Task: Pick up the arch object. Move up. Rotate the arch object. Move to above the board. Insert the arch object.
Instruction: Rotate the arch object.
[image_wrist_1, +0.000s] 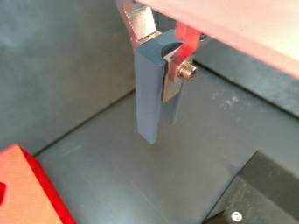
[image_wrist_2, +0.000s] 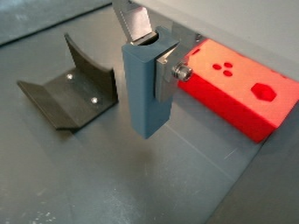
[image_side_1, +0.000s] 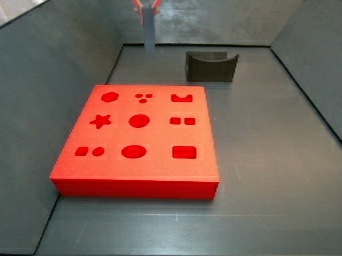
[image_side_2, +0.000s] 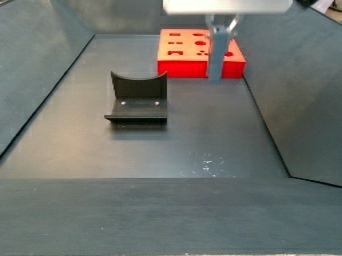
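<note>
While the gripper (image_side_1: 146, 8) hung at the far end of the scene, beyond the board's far edge and left of the fixture, the views showed this:

Writing: none could be read on any piece.
Arch object: a long, straight-sided, blue-grey block with a matte, smooth face (image_wrist_2: 142, 92), held upright (image_side_2: 217, 58) with its upper part between the fingers and its lower end hanging down towards the floor (image_wrist_1: 153, 96). Its curved notch showed at the top, between the fingers.
Jaws: drawn in narrow and clamped on the block's upper part. One flat silver finger (image_wrist_2: 170, 73) lay pressed against its side, with a screw head showing on the plate.
Lower end: clear of the dark floor.
Board: a large, flat, bright red rectangular slab (image_side_1: 114, 137) on the floor, nearer than the block and apart from it. Star, round, oval, square and arch recesses sat in three rows in its top.
Fixture: a dark bracket on a base plate (image_side_1: 210, 66), with a curved dip in its upright wall (image_side_2: 136, 100) and pale screw heads in it (image_wrist_2: 65, 87), standing apart from the block.
Floor: dark grey, dull and faintly scuffed (image_side_1: 254, 150).
</note>
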